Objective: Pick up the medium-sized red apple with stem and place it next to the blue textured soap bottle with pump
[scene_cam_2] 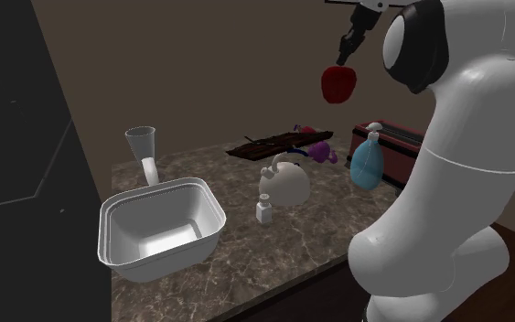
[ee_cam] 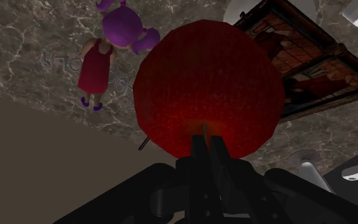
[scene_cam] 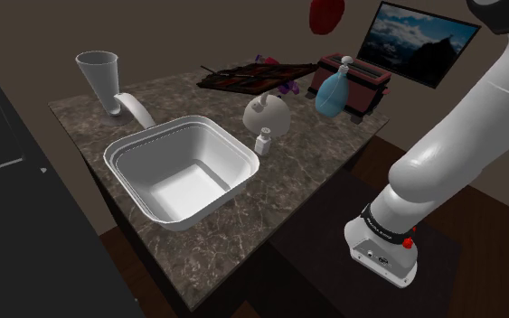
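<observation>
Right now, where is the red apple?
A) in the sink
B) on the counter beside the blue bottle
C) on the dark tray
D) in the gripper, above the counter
D: the gripper clasps the apple in the air, clear of the counter.

The apple [scene_cam_2: 338, 84] is red, the soap bottle [scene_cam: 332, 93] blue, the counter [scene_cam: 315, 172] brown-marbled.

Glossy white arm [scene_cam: 460, 135] with dark joints, black fingers [ee_cam: 198, 153] (red button [scene_cam: 410, 242] near base).
</observation>
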Controlling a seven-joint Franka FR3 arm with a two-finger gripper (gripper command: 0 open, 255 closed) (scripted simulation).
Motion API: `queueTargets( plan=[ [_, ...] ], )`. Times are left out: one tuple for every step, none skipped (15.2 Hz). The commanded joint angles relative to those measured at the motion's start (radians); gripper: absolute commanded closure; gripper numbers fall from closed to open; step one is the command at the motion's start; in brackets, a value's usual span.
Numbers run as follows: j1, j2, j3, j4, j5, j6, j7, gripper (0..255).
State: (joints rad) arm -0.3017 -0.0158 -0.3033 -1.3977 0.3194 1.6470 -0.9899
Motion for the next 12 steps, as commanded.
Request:
queueTargets(
  plan=[
    [-0.029, 0.042, -0.031, 0.051, 0.028, -0.028, -0.052, 255],
    [-0.028, 0.033, -0.029, 0.026, 0.024, -0.012, -0.054, 255],
    [-0.026, 0.025, -0.027, 0.002, 0.021, 0.004, -0.057, 255],
    [-0.024, 0.017, -0.025, -0.021, 0.019, 0.02, -0.06, 255],
    [-0.023, 0.01, -0.024, -0.043, 0.016, 0.036, -0.063, 255],
    [-0.022, 0.003, -0.023, -0.065, 0.014, 0.051, -0.066, 255],
    [-0.021, -0.003, -0.021, -0.086, 0.012, 0.066, -0.069, 255],
    [-0.019, -0.009, -0.02, -0.107, 0.011, 0.081, -0.071, 255],
    [-0.019, -0.015, -0.019, -0.127, 0.009, 0.096, -0.074, 255],
    [-0.018, -0.02, -0.018, -0.147, 0.008, 0.11, -0.077, 255],
    [-0.017, -0.025, -0.017, -0.166, 0.007, 0.125, -0.081, 255],
    [-0.016, -0.029, -0.016, -0.185, 0.006, 0.139, -0.084, 255]
  ],
)
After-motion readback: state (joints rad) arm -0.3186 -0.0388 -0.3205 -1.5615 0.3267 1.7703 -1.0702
